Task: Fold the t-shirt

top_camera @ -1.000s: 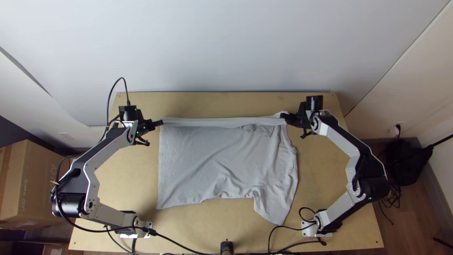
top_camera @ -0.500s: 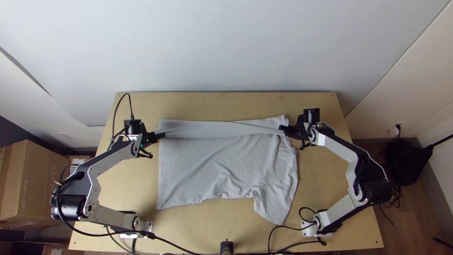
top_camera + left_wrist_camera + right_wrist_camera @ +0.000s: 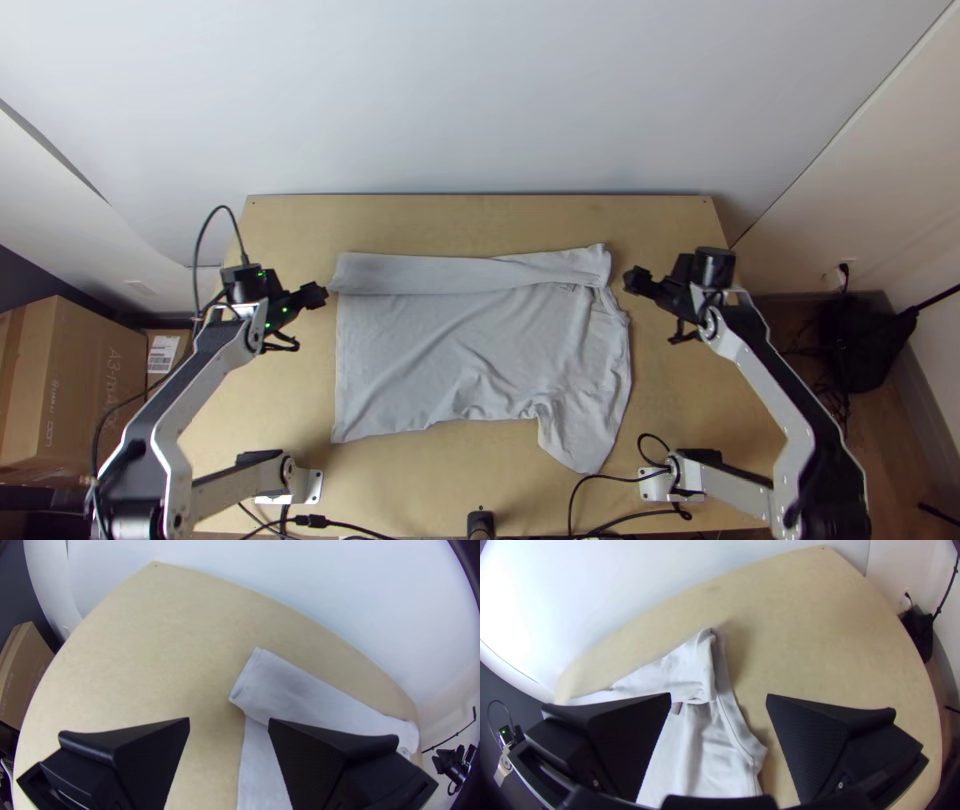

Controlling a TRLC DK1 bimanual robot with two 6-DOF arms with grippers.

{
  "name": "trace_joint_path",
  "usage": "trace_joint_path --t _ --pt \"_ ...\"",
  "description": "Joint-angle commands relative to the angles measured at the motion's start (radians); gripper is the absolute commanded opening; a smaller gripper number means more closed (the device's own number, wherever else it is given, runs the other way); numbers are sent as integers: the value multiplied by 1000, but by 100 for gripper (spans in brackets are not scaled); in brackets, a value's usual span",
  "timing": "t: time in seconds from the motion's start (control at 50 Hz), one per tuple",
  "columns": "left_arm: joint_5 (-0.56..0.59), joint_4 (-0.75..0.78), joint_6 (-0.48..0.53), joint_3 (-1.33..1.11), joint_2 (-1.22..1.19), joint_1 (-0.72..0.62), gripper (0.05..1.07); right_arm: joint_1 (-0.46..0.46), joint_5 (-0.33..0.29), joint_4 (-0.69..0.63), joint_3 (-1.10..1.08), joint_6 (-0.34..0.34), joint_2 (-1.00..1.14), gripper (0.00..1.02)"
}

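Light-grey fabric T-shirt [image 3: 465, 350] spread on light wooden worktop [image 3: 420, 490], wrinkled in places; far edge folded over in a long strip. Black two-fingered left hand [image 3: 318, 296]: fingers apart, just beside strip's left end. Black two-fingered right hand [image 3: 634, 281]: fingers apart, near strip's right end.

bright table [image 3: 450, 475], soft shadow [image 3: 737, 650]
the wall [image 3: 480, 100] behind the table is bright, with white glare [image 3: 500, 610] in the right wrist view. the shadow lies beside the shirt [image 3: 690, 665]. the floor [image 3: 890, 450] beside the table is dim. wrist views bend the table's edges.
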Motion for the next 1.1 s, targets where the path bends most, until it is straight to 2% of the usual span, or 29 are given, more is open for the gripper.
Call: trace_joint_path --t 0.0,0.08,0.12,0.16,0.28,0.42,0.52,0.58,0.66,0.8,0.92,1.08 --pt "60 -86 7 2 -146 6 83 -19 4 -114 -10 -7 -134 88" --pt "67 -212 24 48 -208 -17 83 -22 1 -251 13 10 -190 90" --pt "69 -256 36 65 -235 -28 83 -25 1 -311 20 47 -197 99" --pt "69 -302 48 82 -254 -43 83 -31 1 -373 20 70 -196 99" --pt "75 -448 60 136 -264 -60 84 -32 -2 -565 3 74 -183 99" --pt "81 -562 83 180 -280 -63 84 8 -91 -788 -2 99 -124 99" --pt "81 -658 94 217 -297 -83 97 40 -113 -909 -14 116 -87 99" --pt "81 -715 96 234 -297 -92 101 54 -113 -963 -34 117 -75 95" --pt "81 -743 99 229 -309 -97 101 109 -113 -978 -63 119 -75 83" --pt "83 -778 108 220 -326 -98 101 158 -113 -963 -103 119 -75 69" --pt "81 -781 123 218 -350 -104 101 221 -110 -932 -145 153 -53 68" --pt "81 -781 137 214 -357 -104 101 239 -113 -895 -178 153 2 68"
